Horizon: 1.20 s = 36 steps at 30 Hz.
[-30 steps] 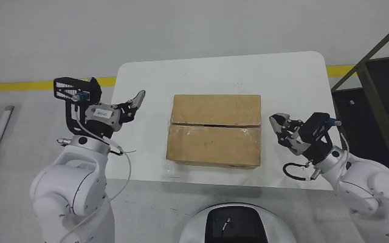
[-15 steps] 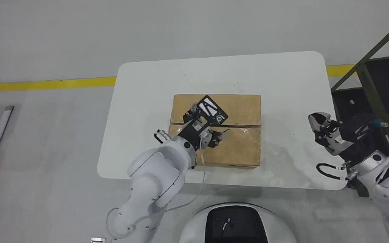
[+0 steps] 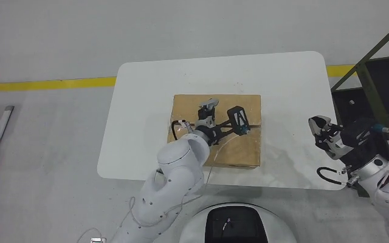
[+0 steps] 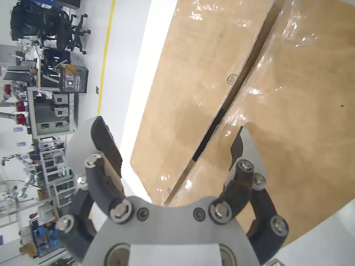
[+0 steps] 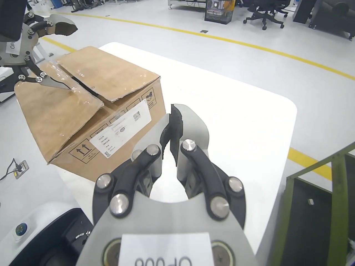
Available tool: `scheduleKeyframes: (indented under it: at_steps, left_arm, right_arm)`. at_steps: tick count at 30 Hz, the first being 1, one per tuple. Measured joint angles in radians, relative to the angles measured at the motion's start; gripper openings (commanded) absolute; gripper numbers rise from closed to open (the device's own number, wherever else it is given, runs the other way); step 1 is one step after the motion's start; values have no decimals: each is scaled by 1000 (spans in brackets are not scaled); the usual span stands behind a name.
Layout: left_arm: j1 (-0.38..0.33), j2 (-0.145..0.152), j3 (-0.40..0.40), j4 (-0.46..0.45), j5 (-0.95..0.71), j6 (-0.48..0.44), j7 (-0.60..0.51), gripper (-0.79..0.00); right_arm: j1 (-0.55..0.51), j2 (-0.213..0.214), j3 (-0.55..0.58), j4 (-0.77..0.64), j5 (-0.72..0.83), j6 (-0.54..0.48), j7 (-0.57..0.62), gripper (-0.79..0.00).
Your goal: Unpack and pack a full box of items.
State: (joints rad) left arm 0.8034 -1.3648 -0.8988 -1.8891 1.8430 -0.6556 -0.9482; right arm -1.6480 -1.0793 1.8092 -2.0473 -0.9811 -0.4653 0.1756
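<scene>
Close to the robot, at the right edge of the white table with round corners (image 3: 273, 79), hangs the right gripper (image 5: 172, 120). Its two fingers are pressed together at the tips, and they hold nothing. It points toward the middle of the table.

Next comes the brown cardboard box (image 3: 243, 149). It sits flat near the middle of the table, well apart from the right gripper. Its two top flaps are folded down, and a thin dark gap runs between them. Clear shiny tape (image 4: 210, 6) covers parts of both flaps. A white label (image 5: 122, 131) is stuck on the short side that faces the right gripper.

Over the top of the box is the left gripper (image 4: 169, 131). Its fingers are spread wide apart, and nothing is between them. One fingertip (image 5: 54, 83) touches the flap nearer the robot, just beside the gap. The other finger is up in the air above the box.

Farther off, past the table, a yellow line (image 3: 61, 83) runs across the grey floor. A dark green metal frame (image 5: 337, 195) stands on the floor beside the right end of the table.
</scene>
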Motion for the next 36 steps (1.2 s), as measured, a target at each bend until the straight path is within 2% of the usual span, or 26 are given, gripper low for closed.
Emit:
scheduleKeyframes:
  at_steps: [7, 20, 25, 29, 36]
  left_arm:
    - [-32, -2, 21, 60, 105, -27, 43, 0]
    - [-111, -4, -11, 108, 276, 8, 174, 0]
    - [-180, -12, -16, 164, 303, 5, 233, 0]
    - [-261, -25, 12, 236, 338, 9, 293, 0]
    - [-432, -71, 97, 464, 351, 58, 397, 0]
  right_arm:
    - [-1, 0, -4, -2, -1, 5, 1, -785]
    - [12, 1, 5, 3, -1, 8, 10, -785]
    - [16, 1, 1, 3, -1, 11, 10, -785]
    - [21, 1, 1, 2, 1, 11, 12, -785]
    - [19, 2, 13, -2, 6, 11, 13, -785]
